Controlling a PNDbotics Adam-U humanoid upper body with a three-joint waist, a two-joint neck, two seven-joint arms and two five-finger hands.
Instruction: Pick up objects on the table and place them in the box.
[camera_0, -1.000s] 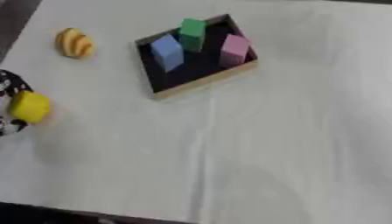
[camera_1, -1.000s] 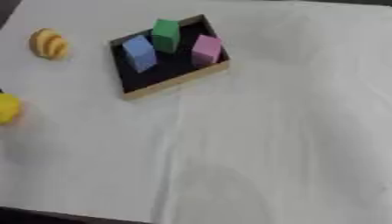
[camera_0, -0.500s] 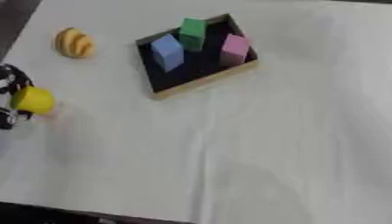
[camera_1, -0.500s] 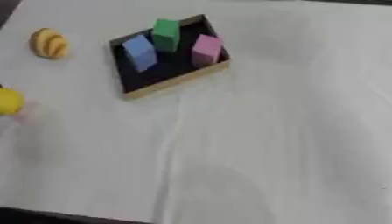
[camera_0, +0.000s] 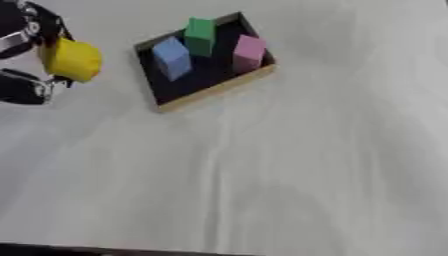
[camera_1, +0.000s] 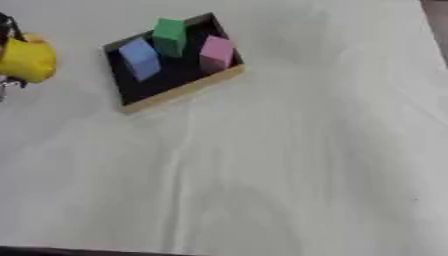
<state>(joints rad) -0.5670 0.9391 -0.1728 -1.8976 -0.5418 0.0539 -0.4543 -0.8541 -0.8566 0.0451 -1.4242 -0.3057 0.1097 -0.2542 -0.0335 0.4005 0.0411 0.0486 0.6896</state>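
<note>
Now my left hand (camera_0: 22, 55), curled round the yellow object (camera_0: 74, 60), has risen to the frame's upper left beside the box (camera_0: 219, 87); drop-in comes next, I judge.

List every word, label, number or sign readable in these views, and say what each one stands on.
None can be read. The blue block, green block, pink block, box, yellow object in the left hand and table show no print.

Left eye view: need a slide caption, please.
Left robot hand holds a yellow object beside the box of three blocks.
</note>
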